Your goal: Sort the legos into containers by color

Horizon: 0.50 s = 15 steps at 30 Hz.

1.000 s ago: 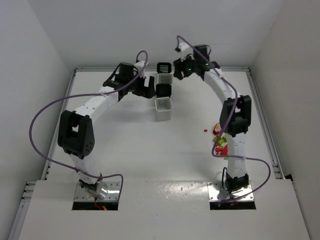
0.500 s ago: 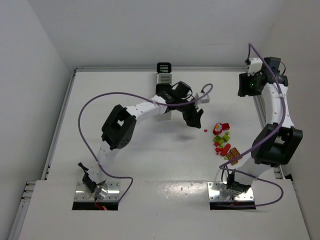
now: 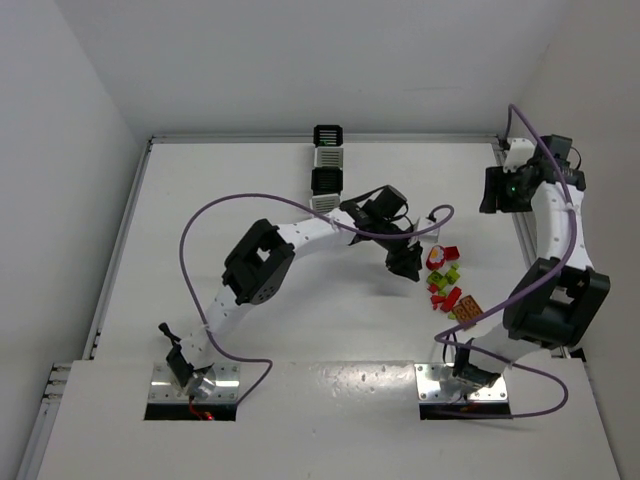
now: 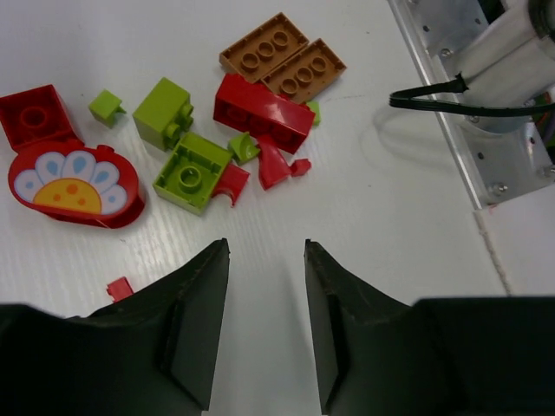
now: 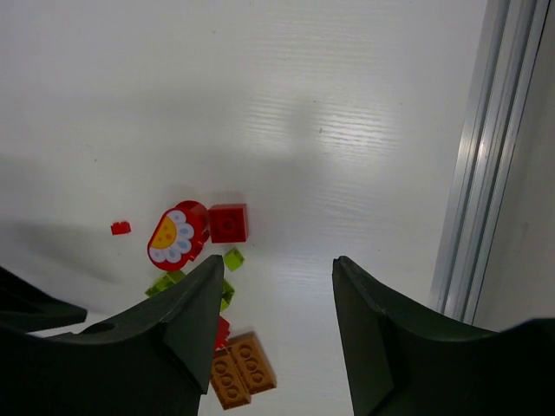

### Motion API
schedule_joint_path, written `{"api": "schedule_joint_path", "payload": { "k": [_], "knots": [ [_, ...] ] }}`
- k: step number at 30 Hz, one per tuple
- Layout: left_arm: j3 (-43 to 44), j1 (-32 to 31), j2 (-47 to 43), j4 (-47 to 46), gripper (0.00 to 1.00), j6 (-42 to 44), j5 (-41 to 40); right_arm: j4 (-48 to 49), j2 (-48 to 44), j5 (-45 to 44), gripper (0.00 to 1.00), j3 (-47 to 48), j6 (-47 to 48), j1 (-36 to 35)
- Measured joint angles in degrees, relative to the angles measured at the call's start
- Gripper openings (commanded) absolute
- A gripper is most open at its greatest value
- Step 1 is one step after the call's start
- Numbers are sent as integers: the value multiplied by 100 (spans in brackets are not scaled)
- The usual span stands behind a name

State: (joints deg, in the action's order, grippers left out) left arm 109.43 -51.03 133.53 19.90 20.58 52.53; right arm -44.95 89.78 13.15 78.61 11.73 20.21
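Toward the right half of the table (image 3: 210, 200), the legos (image 3: 447, 283) lie in a loose heap. They are well apart from the containers (image 3: 327, 160), which stand in a row at the far middle, black and white alternating. Only the overhead view shows that row, and the nearest white bin (image 3: 321, 202) is partly hidden behind the left arm (image 3: 265, 270). That view also shows the left arm stretched across the table, with the left gripper (image 3: 405, 262) just beside the heap on its left. The right arm (image 3: 555, 300) is folded up along the right edge, and the right gripper (image 3: 497, 190) sits farther back and to the right of the heap.

The left wrist view picks out single pieces, which the overhead view shows smaller. A red flower-faced piece (image 4: 74, 186) lies against a red square brick (image 4: 33, 113). A green square brick (image 4: 192, 172), a taller green brick (image 4: 163, 111), a long red brick (image 4: 264, 113) and two orange plates (image 4: 263, 50) side by side lie close together. A tiny red piece (image 4: 120, 288) lies apart from them, beside the left finger. The jaws stand spread, with only bare table between them. The right arm's base (image 4: 512, 61) shows at the upper right.

The right wrist view looks down from higher up. The heap appears smaller there, by the left finger, and a metal rail (image 5: 473, 173) runs along the table's edge. Its jaws are spread too, with nothing held.
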Motion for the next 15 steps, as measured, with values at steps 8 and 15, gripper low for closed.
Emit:
{"api": "schedule_joint_path", "payload": {
  "k": [8, 15],
  "knots": [
    [254, -129, 463, -398, 49, -144, 22, 223, -79, 496, 53, -39, -595, 518],
    [459, -295, 730, -1012, 51, -704, -273, 70, -570, 1019, 53, -37, -1084, 970]
  ]
}}
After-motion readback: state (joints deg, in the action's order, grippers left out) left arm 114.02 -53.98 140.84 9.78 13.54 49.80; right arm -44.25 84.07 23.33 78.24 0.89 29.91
